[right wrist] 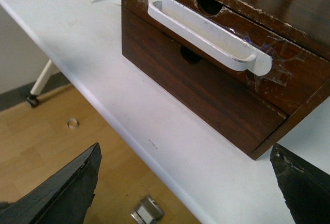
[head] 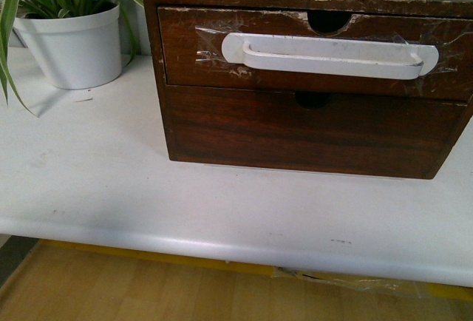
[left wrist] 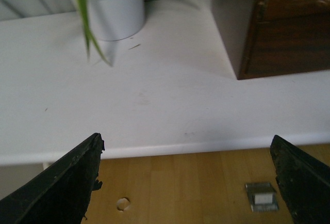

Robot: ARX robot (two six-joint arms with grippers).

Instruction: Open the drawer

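The drawer (head: 214, 73) is the upper one of a dark brown scratched wooden chest on a white table (head: 148, 203). It is shut, with a long white handle (head: 329, 56) taped on and a half-round notch (head: 329, 21) in its top edge. It also shows in the right wrist view (right wrist: 289, 72), with the handle (right wrist: 206, 33). A corner of the chest (left wrist: 289, 33) shows in the left wrist view. My left gripper (left wrist: 188, 146) is open and empty, off the table's front edge. My right gripper (right wrist: 185, 154) is open and empty, over the table's front edge, short of the chest. Neither gripper shows in the front view.
A plain lower drawer front (head: 310, 132) without a handle sits under the drawer. A white pot with a green plant (head: 74, 44) stands at the back left; it also shows in the left wrist view (left wrist: 116, 10). Wooden floor (head: 148, 291) lies below the table edge.
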